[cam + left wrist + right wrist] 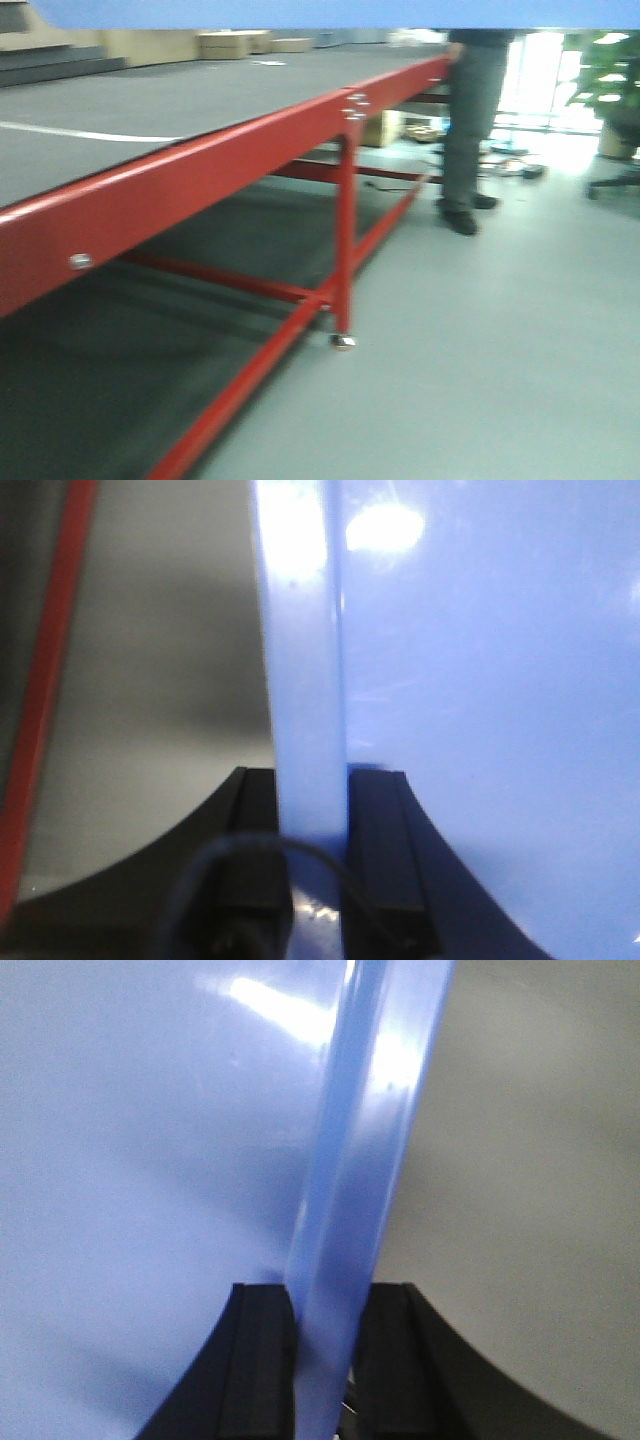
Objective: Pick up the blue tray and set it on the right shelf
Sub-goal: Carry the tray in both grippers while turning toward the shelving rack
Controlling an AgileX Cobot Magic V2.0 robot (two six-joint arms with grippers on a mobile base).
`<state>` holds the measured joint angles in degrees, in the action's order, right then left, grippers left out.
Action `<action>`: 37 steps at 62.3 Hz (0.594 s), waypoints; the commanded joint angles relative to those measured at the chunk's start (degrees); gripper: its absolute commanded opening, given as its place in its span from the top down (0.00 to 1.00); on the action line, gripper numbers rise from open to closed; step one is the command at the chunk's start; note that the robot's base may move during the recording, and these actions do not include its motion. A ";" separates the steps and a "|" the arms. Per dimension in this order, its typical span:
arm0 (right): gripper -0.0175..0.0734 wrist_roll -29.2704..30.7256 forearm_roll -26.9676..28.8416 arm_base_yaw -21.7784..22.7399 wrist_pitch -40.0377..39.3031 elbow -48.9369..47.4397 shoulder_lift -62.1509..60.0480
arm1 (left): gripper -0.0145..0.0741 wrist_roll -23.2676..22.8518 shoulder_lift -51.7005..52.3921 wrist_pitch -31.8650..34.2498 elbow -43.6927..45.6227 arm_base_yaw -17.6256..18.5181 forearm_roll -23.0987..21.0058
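Blurred frames; glare on the blue tray [480, 730].

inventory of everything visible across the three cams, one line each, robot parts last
blue tray: 1, light blue, strip across the top of the front view; its rim fills both wrist views
table: 1, red frame with a dark grey top, left half of the front view
person: 1, grey trousers and dark shoes, standing at the table's far end
cardboard boxes: at least 2, tan, beyond the table top, blurred
plant: 1, green, far right
floor: grey-green, right of the table
left gripper: 1, black fingers either side of the tray rim, shut on it
right gripper: 1, black fingers, shut on the opposite rim
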<state>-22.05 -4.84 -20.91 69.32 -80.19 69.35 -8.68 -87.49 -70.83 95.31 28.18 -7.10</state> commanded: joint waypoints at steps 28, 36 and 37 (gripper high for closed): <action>0.75 1.76 -2.23 0.22 -2.89 -1.74 -1.62 | 0.89 1.54 2.29 -5.77 1.87 0.59 1.23; 0.75 1.76 -2.23 0.22 -2.89 -1.74 -1.62 | 0.89 1.54 2.29 -5.77 1.87 0.59 1.23; 0.75 1.76 -2.23 0.22 -2.89 -1.74 -1.62 | 0.89 1.54 2.29 -5.77 1.87 0.59 1.23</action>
<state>-22.05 -4.84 -20.91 69.43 -80.19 69.35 -8.68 -87.49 -70.83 95.31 28.18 -7.10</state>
